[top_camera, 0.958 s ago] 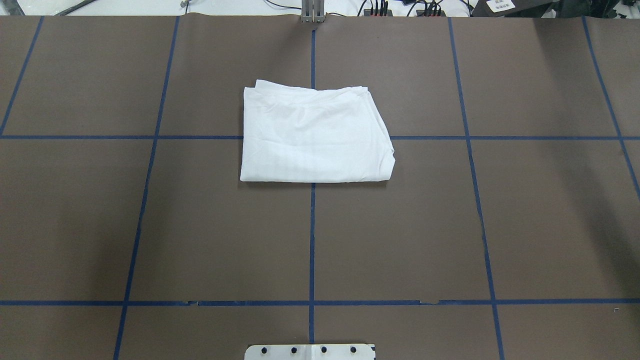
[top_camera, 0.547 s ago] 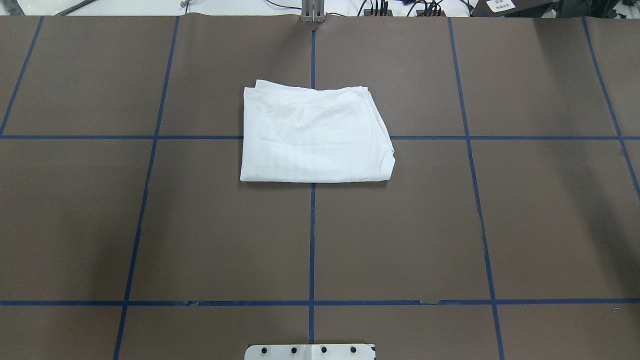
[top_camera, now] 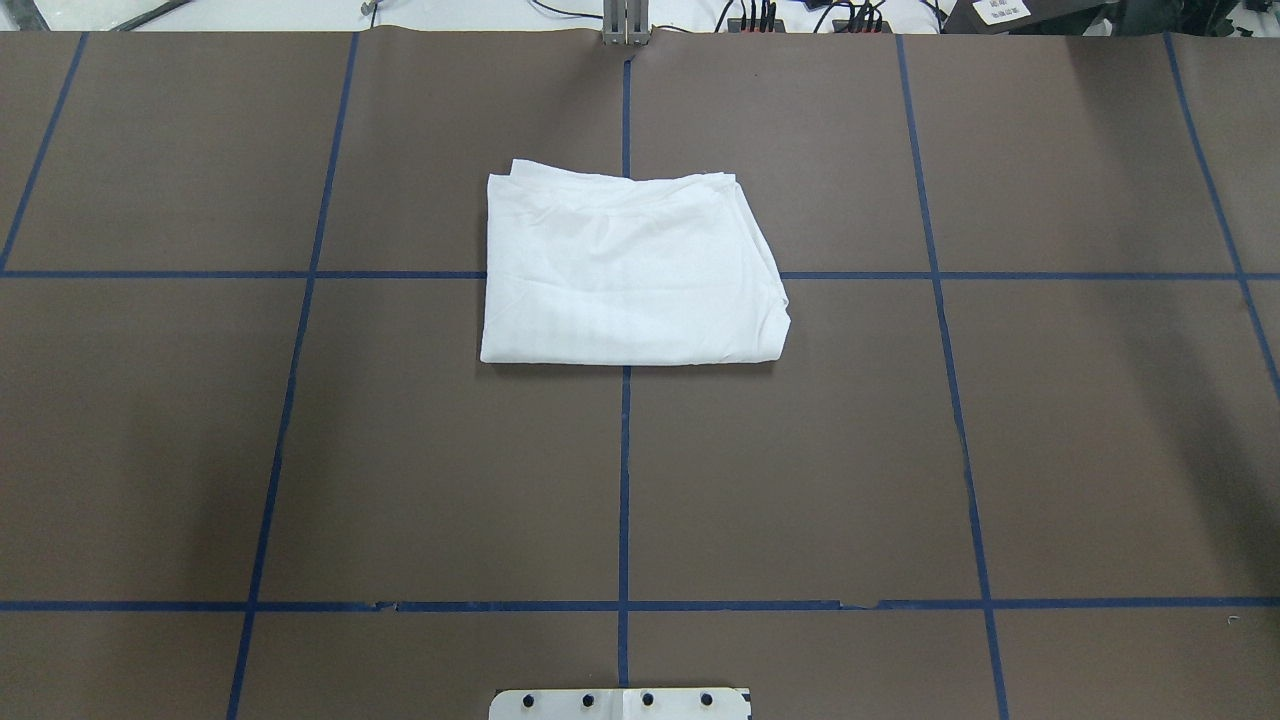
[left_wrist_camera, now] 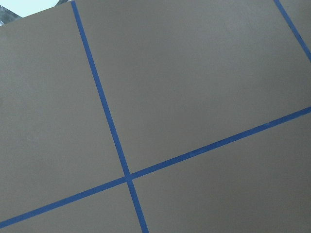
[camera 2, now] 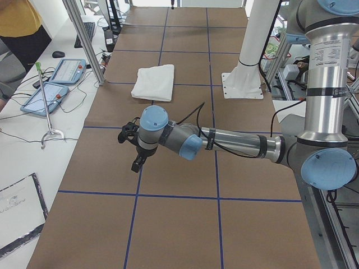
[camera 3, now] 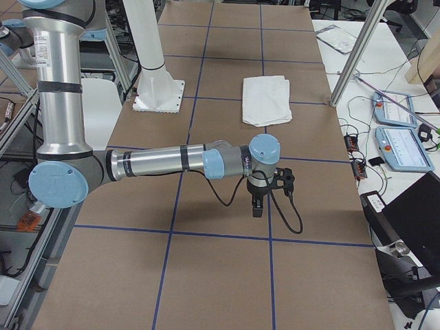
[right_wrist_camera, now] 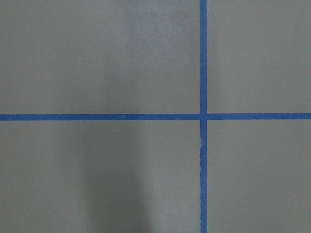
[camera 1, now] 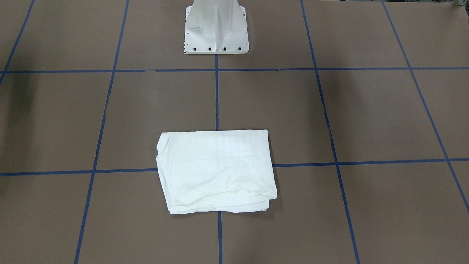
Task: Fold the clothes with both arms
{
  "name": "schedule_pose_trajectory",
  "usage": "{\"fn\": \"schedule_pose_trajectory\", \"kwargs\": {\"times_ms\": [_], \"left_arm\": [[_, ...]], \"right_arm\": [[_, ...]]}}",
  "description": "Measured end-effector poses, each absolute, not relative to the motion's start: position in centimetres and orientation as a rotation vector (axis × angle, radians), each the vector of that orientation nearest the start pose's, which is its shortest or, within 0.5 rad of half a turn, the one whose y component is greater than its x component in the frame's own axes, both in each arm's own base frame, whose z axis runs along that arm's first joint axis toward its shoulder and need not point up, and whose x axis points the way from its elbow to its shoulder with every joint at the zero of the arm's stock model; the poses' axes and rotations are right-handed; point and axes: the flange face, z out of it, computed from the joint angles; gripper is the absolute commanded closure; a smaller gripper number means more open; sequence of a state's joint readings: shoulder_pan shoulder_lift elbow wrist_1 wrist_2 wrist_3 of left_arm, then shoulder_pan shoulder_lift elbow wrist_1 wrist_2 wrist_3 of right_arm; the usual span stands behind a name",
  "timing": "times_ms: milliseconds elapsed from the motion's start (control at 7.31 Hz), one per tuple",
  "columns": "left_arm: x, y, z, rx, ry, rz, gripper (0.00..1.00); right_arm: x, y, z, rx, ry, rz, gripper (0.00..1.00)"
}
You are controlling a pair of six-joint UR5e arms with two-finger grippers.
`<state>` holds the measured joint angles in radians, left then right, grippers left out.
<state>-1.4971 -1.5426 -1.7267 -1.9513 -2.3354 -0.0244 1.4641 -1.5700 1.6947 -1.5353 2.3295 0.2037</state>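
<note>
- Black two-finger left claw [camera 2: 135, 158] and right claw [camera 3: 258, 205] hover at opposite ends of the brown paper-covered desk [top_camera: 300, 450]; open or closed, I cannot tell.
- White folded cotton T-shirt [top_camera: 630, 270], mid-desk toward the far edge: likely light, limp, layers slide; pinch stacked corners.

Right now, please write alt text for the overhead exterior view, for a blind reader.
A white shirt, folded into a rough rectangle, lies on a brown table over a crossing of blue tape lines. A white pedestal base shows at the bottom edge.
</note>
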Motion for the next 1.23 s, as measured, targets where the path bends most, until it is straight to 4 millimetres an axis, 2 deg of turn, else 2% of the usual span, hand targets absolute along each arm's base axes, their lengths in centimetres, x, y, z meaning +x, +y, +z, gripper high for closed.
{"fn": "schedule_pose_trajectory", "kwargs": {"times_ms": [411,958,1232], "left_arm": [[-2.8,-50.2,52.9,0.502,0.768,0.262,0.0],[-2.8,-49.8,52.4,0.515,0.767,0.266,0.0],[-2.9,-49.4,52.2,0.518,0.766,0.266,0.0]], "right_arm": [[3.0,-49.3,60.3,0.032,-0.773,0.072,0.0],[3.5,-48.2,61.5,0.019,-0.771,0.087,0.0],[3.5,-48.1,61.2,0.028,-0.772,0.081,0.0]]}}
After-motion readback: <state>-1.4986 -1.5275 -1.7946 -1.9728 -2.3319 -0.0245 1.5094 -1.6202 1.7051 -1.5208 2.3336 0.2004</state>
